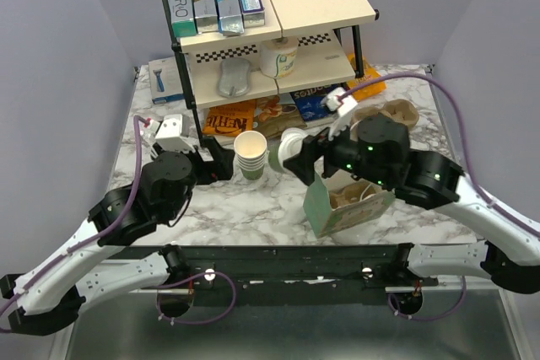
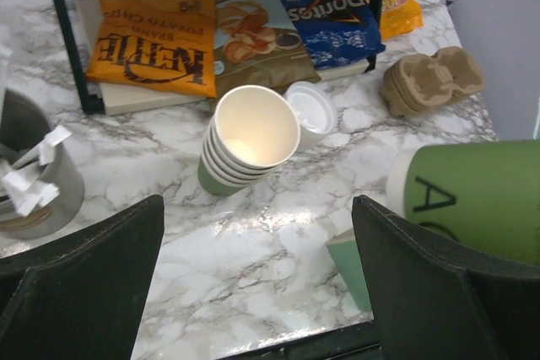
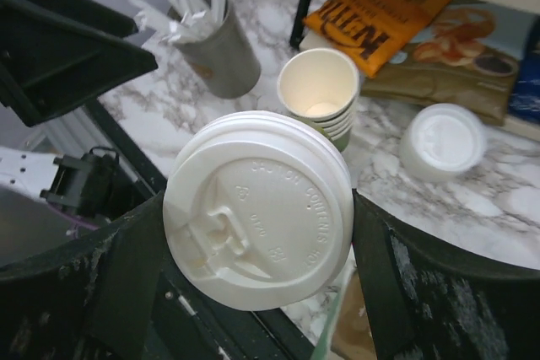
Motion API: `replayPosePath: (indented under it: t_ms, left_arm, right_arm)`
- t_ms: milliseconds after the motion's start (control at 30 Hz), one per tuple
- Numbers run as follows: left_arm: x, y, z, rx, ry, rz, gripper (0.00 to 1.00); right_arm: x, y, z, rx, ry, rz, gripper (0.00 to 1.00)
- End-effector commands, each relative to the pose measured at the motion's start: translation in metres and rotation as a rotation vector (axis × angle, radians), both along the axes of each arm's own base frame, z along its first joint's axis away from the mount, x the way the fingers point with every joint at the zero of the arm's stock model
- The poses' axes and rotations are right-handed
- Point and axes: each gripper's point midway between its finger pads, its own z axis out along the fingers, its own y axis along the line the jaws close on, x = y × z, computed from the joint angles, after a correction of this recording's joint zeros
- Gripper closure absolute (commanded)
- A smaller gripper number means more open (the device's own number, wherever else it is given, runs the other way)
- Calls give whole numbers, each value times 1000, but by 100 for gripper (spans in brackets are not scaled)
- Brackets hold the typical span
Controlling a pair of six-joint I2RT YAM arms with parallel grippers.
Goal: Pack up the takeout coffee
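Up close, lid [image 3: 257, 208] faces us, hiding the body: takeout coffee [image 2: 481, 191] lies level, clamped by right gripper [image 3: 261, 238]; left gripper [image 2: 257, 250] jaws stand apart.

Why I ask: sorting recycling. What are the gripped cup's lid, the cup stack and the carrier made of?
Lid: probably plastic, smooth white, with moulded lettering and spout. Cup stack: seemingly paper, matte cream inside, rolled rims. Carrier: likely moulded pulp, rough brown, soft-edged wells.

Matt paper takeout coffee [image 2: 481, 196], smooth white plastic lid [image 3: 261, 208], glossy marble-look table [image 2: 253, 276], rough cardboard carrier [image 2: 430, 82]
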Motion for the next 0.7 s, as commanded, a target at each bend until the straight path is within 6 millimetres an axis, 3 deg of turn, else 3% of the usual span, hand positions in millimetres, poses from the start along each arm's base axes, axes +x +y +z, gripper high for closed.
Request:
replayPosePath:
  t_ms: [0, 200, 233, 267, 300, 333, 367, 400, 433, 467, 500, 567, 600, 667]
  left_arm:
    - [9, -38, 21, -30, -75, -129, 1]
    - [13, -108, 47, -71, -147, -375, 1]
    - [7, -124, 54, -76, -176, -466, 1]
    - [9, -141, 49, -54, -166, -520, 1]
    - [8, -151, 61, -62, -188, -561, 1]
    - [-3, -168, 63, -51, -194, -682, 1]
    - [-2, -188, 51, -16, -168, -755, 1]
    - [-7, -199, 60, -22, -186, -820, 1]
    - [-8, -209, 56, -15, -175, -856, 1]
    - [-2, -223, 40, 19, -139, -882, 1]
    - [2, -228, 45, 28, -142, -884, 1]
    - [10, -239, 23, 74, -78, -894, 1]
    - [9, -244, 28, 68, -84, -920, 1]
    - [4, -258, 17, 71, -57, -990, 1]
  right_arm:
    - [21, -54, 35, -2, -109, -210, 31]
    - [46, -120, 74, 54, -200, -509, 32]
    - [49, -130, 83, 76, -215, -548, 32]
    - [51, -142, 90, 90, -232, -605, 32]
    - [48, -150, 96, 111, -246, -622, 32]
    - [47, -157, 104, 133, -264, -641, 32]
    - [47, -166, 105, 137, -274, -677, 33]
    - [43, -178, 111, 165, -289, -702, 33]
    - [41, -184, 114, 176, -300, -717, 34]
    - [41, -191, 112, 177, -304, -746, 34]
    - [38, -195, 113, 194, -304, -751, 34]
    - [33, -205, 116, 220, -310, -763, 34]
    - [32, -208, 117, 221, -313, -769, 34]
    - [29, -218, 118, 220, -323, -796, 34]
